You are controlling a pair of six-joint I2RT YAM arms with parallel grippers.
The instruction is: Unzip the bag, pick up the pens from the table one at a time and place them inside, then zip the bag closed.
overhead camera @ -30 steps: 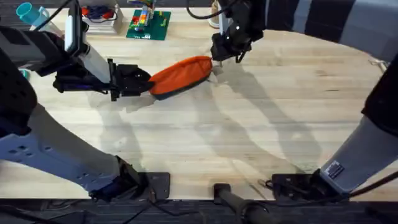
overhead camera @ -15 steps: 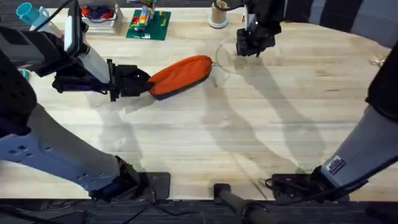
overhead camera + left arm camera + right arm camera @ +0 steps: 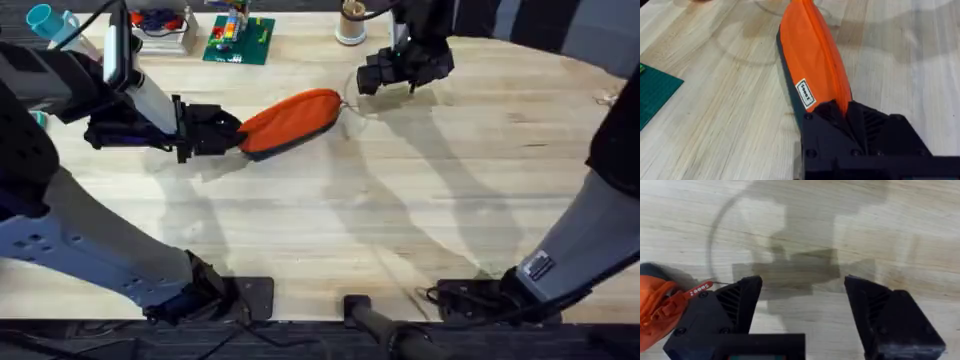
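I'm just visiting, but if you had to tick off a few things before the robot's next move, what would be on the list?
1. Left gripper clamped on the pouch's end: ok.
2. Orange pencil pouch flat on the table: ok.
3. Right gripper open and holding nothing: ok.
4. Right gripper clear of the pouch: ok, just beside its far end.
5. Zipper fully shut: cannot tell.
6. Pens inside the pouch: cannot tell.

Place: a robotics lab or test workshop
Work surface: large light-coloured plank-grain wooden counter (image 3: 400,200), with two robot arm bases clamped at its near edge
Clutter at far edge: green toy-brick baseplate with coloured bricks (image 3: 238,38), small round tan-and-white cup (image 3: 350,22), teal plastic handle (image 3: 45,20)
Cabling: dark cables run to the arms
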